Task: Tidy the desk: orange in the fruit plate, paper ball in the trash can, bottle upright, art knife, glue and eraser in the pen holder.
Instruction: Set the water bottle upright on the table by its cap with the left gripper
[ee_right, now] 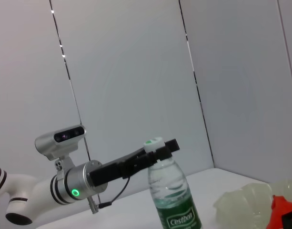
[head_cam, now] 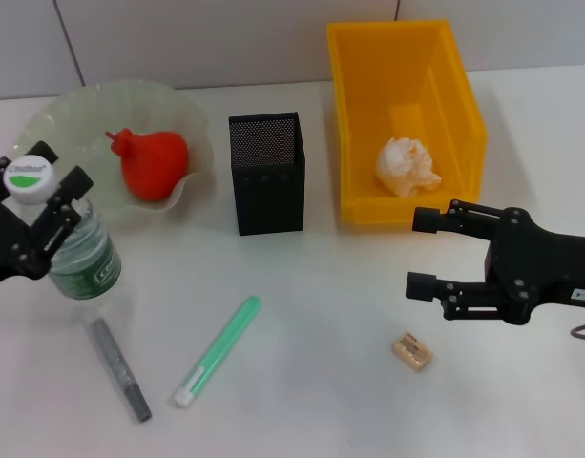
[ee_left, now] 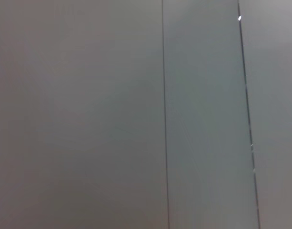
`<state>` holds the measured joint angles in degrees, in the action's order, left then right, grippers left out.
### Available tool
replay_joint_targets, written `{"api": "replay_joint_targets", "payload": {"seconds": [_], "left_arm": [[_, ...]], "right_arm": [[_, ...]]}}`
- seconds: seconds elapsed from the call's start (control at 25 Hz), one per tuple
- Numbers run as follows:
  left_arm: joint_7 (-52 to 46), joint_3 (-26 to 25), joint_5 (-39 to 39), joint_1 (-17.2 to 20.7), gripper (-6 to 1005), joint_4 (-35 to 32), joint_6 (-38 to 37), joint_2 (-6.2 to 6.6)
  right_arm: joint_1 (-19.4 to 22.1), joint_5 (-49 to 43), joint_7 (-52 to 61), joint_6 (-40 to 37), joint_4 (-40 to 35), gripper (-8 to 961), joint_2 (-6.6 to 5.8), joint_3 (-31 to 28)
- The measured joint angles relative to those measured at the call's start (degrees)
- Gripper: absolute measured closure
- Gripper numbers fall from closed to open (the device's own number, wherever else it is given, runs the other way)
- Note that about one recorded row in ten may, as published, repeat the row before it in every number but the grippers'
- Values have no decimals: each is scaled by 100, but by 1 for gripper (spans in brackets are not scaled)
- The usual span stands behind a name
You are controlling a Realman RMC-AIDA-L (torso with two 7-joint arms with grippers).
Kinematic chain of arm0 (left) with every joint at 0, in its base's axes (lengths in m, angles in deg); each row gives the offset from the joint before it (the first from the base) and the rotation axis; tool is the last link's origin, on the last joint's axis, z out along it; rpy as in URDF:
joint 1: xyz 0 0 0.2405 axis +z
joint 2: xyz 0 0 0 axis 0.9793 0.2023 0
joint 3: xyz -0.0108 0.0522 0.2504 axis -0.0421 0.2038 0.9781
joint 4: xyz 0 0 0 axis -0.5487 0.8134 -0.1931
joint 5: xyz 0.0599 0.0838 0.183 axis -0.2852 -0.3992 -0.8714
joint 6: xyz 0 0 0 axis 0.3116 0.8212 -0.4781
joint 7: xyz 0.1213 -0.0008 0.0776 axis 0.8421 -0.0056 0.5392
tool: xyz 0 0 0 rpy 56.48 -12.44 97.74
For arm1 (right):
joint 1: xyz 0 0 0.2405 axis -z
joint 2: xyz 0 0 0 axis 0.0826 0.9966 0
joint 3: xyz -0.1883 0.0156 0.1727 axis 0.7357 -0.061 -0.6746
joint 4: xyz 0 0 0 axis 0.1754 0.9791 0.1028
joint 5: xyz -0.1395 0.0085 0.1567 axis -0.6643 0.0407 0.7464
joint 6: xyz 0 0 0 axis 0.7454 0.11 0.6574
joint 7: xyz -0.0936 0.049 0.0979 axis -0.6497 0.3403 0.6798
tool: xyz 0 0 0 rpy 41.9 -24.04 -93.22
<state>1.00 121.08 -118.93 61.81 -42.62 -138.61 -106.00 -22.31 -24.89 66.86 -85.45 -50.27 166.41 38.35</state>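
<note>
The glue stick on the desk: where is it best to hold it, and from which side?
Grip the glue at mid-length, coming from above, fingers across its thin width. It lies flat and diagonal, apart from the art knife, so both long sides look free.

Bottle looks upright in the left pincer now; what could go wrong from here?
The left pincer grips the bottle just below its cap, so pulling away sideways could tip it over. The bottle stands close to the fruit plate holding the orange, so a fall might knock the rim. The art knife lies close by and could be struck.
</note>
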Motion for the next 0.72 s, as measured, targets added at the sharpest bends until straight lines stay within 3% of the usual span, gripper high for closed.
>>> {"api": "replay_joint_targets", "payload": {"seconds": [0.08, 0.72], "left_arm": [[168, 38, -10, -77, 550, 35, 183, -52], [419, 73, -10, -371, 545, 205, 622, -78]], "right_arm": [[-25, -2, -1, 48, 40, 112, 0, -1], [-39, -14, -11, 58, 131, 111, -1, 9]]}}
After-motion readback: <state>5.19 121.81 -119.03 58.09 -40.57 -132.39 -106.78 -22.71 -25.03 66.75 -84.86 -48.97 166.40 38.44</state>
